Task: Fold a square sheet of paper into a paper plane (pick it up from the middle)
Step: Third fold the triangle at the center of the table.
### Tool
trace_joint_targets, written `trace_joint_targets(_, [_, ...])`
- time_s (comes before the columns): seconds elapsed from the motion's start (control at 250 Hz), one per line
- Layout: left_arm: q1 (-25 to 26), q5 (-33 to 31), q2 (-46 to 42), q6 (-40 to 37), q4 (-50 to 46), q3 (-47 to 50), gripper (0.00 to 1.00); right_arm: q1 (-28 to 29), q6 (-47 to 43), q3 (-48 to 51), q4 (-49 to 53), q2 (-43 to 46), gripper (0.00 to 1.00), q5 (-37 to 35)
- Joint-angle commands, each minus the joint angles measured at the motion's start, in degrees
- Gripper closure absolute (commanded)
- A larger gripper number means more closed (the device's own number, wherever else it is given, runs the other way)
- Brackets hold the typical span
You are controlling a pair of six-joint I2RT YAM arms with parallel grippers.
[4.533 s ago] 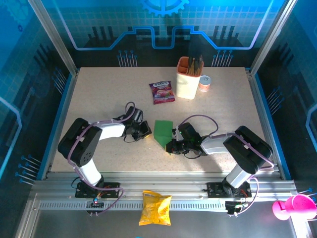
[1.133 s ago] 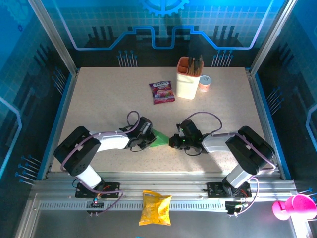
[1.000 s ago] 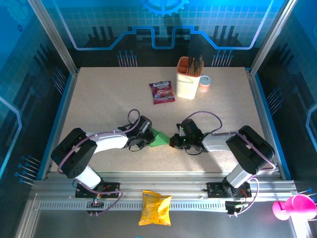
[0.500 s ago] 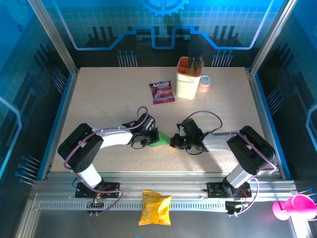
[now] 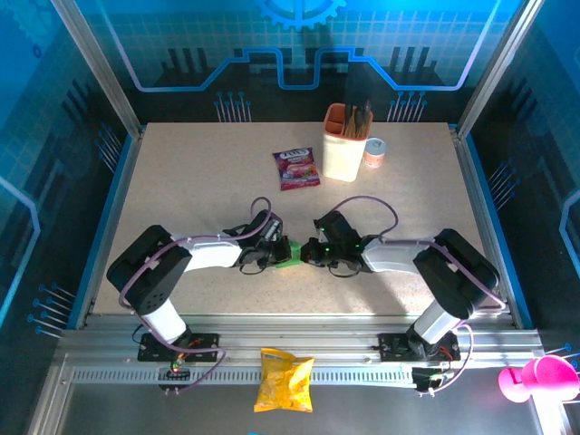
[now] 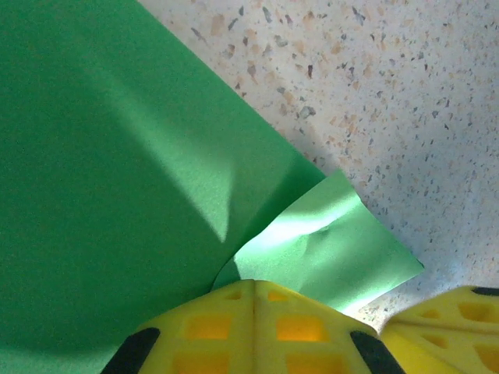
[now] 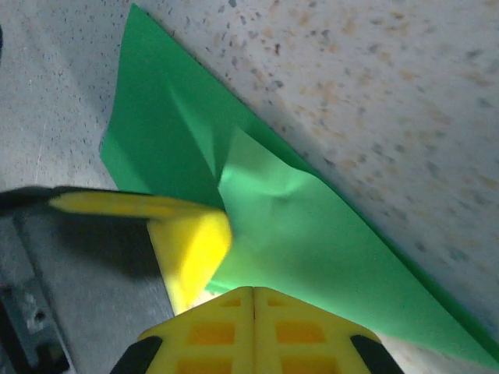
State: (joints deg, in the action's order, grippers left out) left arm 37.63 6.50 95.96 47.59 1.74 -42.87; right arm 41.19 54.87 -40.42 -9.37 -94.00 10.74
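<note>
The square sheet of paper point(image 5: 289, 256) is bright green and lies folded on the speckled table between the two grippers, mostly covered by them. In the left wrist view the sheet point(image 6: 117, 179) fills the left side, and a lighter flap point(image 6: 335, 249) curls up at its edge. My left gripper point(image 6: 253, 284) is shut, its tip resting on the paper at that flap. My right gripper point(image 7: 253, 290) is also shut and presses on the green sheet point(image 7: 335, 241) from the other side. The left gripper's yellow finger point(image 7: 189, 241) shows beside it. From above, the left gripper point(image 5: 277, 253) and right gripper point(image 5: 311, 251) almost meet.
A purple snack sachet point(image 5: 296, 169) lies further back. A cream holder point(image 5: 345, 145) and a small can point(image 5: 374, 152) stand at the back right. A yellow crisp bag point(image 5: 285, 380) rests on the front rail, and a pink cup point(image 5: 535, 378) sits at the far right.
Both grippers have closed in on each other over the paper, the left moving right and the right moving toward the back. The green sheet now shows as a smaller patch between them.
</note>
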Motion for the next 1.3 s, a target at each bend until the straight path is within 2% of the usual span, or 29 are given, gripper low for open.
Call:
trace_joint_targets(0.0, [-0.10,-0.42,0.99,-1.36,-1.77,1.87,1.00,1.76,3.14,-3.09,-1.52,-3.93,1.00,-2.82])
trace_joint_targets(0.156, [-0.10,-1.04,1.07,-1.44,-2.27,2.16,1.00,2.76,7.99,-1.36,-2.51,-7.03,1.00,-7.55])
trace_joint_targets(0.324, [-0.44,-1.06,1.27,-1.42,-2.27,2.60,1.00,0.90,12.38,4.65,-0.87,-4.46,1.00,-12.73])
trace_joint_targets(0.519, [-0.98,-0.88,1.33,-1.35,-1.74,3.40,1.00,-1.84,11.37,6.80,7.35,1.22,1.00,-17.10])
trace_joint_targets(0.643, [-1.06,-0.78,1.65,-1.13,-1.47,3.57,1.00,-3.92,10.21,9.69,8.30,3.58,1.00,-18.37])
trace_joint_targets(0.915, [-1.15,-0.79,1.39,-1.40,-1.43,3.45,1.00,-9.34,8.03,17.47,5.25,12.52,1.00,-16.55])
trace_joint_targets(1.099, [-1.15,-0.70,1.51,-1.59,-1.56,3.49,1.00,-8.17,2.51,12.64,8.51,17.86,1.00,-12.86])
trace_joint_targets(1.298, [-1.16,-0.88,1.25,-1.69,-1.83,3.39,1.00,-4.96,0.59,6.22,7.83,14.16,1.00,-9.35])
